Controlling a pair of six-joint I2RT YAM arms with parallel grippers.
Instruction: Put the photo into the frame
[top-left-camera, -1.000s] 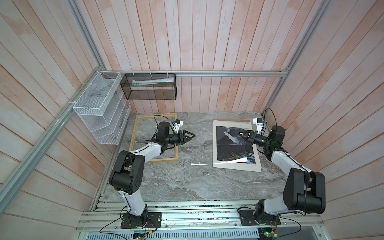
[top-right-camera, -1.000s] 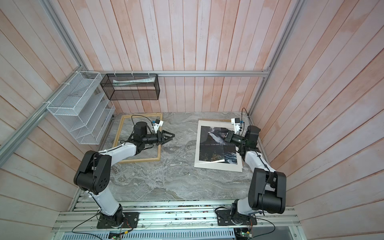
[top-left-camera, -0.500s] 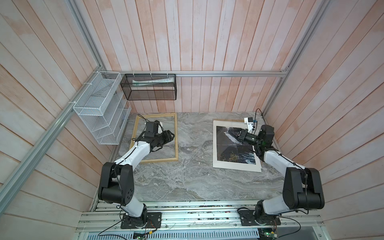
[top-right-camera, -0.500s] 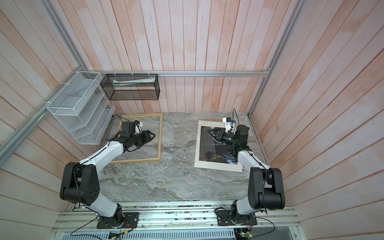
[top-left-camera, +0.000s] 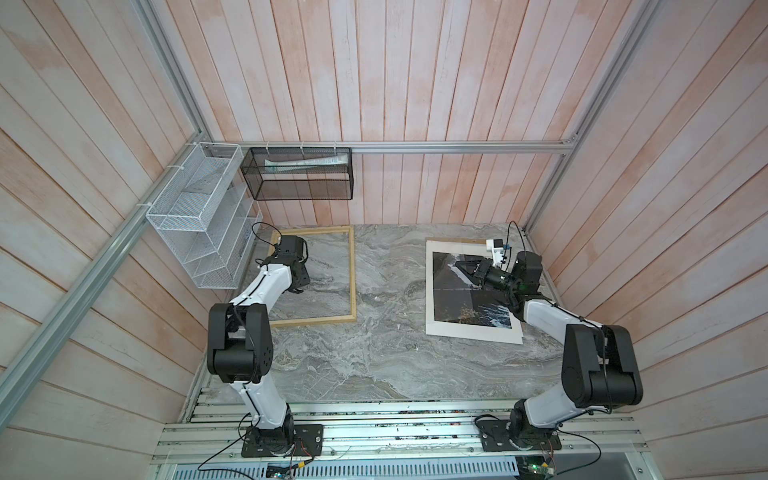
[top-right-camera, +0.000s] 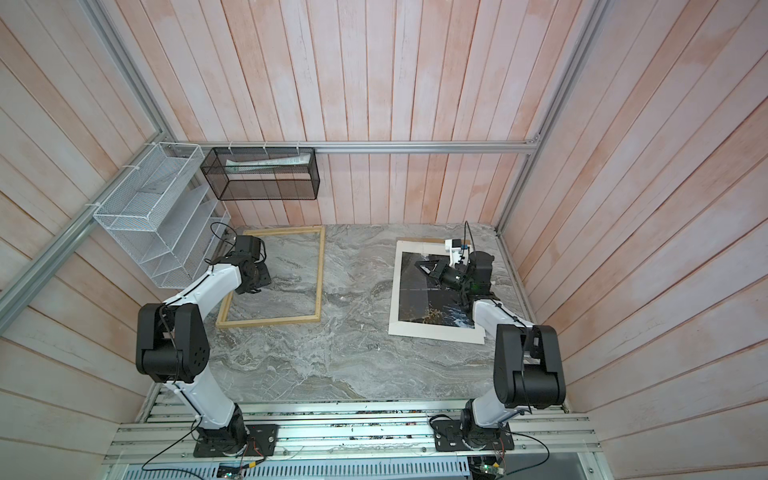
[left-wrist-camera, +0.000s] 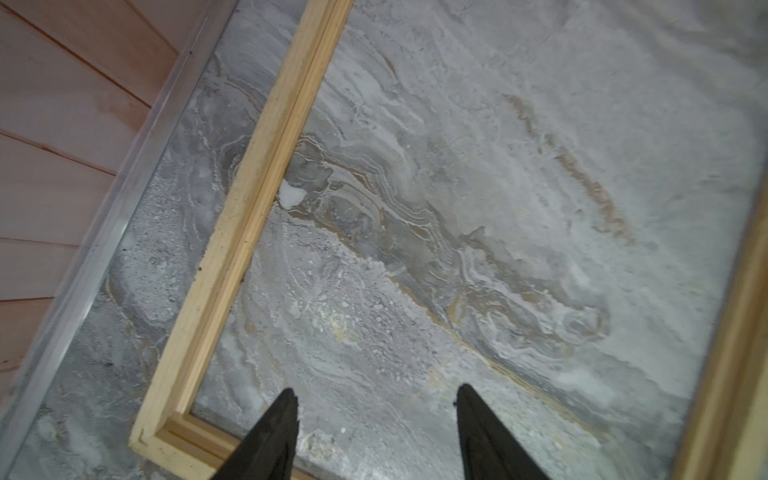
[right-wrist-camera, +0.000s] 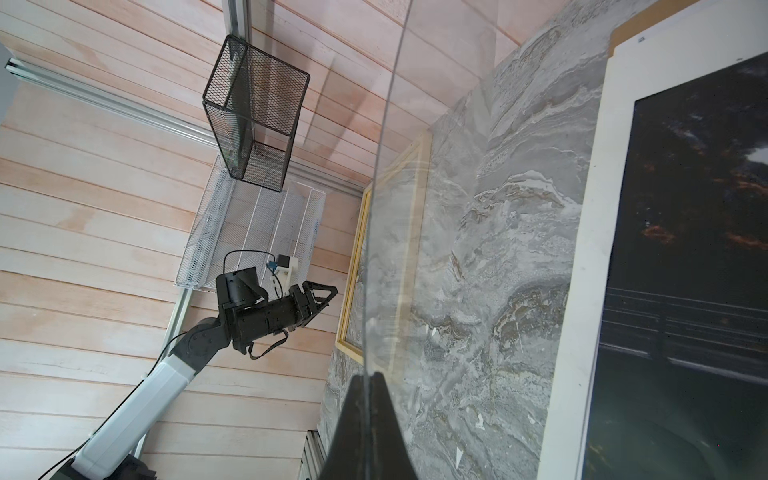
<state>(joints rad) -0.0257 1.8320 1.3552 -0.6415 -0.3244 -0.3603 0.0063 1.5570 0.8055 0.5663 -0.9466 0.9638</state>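
Note:
The frame (top-left-camera: 352, 274) (top-right-camera: 321, 270) of pale wood lies flat at the back left of the marble table, and the marble shows through it. My left gripper (left-wrist-camera: 377, 388) hangs open and empty inside the frame, near its left rail (left-wrist-camera: 249, 195) and a corner. The photo (top-left-camera: 457, 330) (top-right-camera: 415, 328) lies face up at the right with its dark picture showing. Above its far part my right gripper (right-wrist-camera: 371, 376) (top-left-camera: 457, 263) is shut on the edge of a clear sheet (right-wrist-camera: 390, 249), held upright and slightly bowed. This sheet is hard to make out in both top views.
A brown panel (right-wrist-camera: 648, 25) (top-left-camera: 429, 239) peeks out under the photo's far edge. On the left wall hangs a white wire rack (top-left-camera: 199, 232), and on the back wall a black mesh basket (top-left-camera: 299, 174). Wooden walls close in on three sides.
My left gripper has drawn back leftward, from past the frame's right rail to inside the frame near its left side. My right gripper shifted slightly; the pale edge beside the photo no longer shows.

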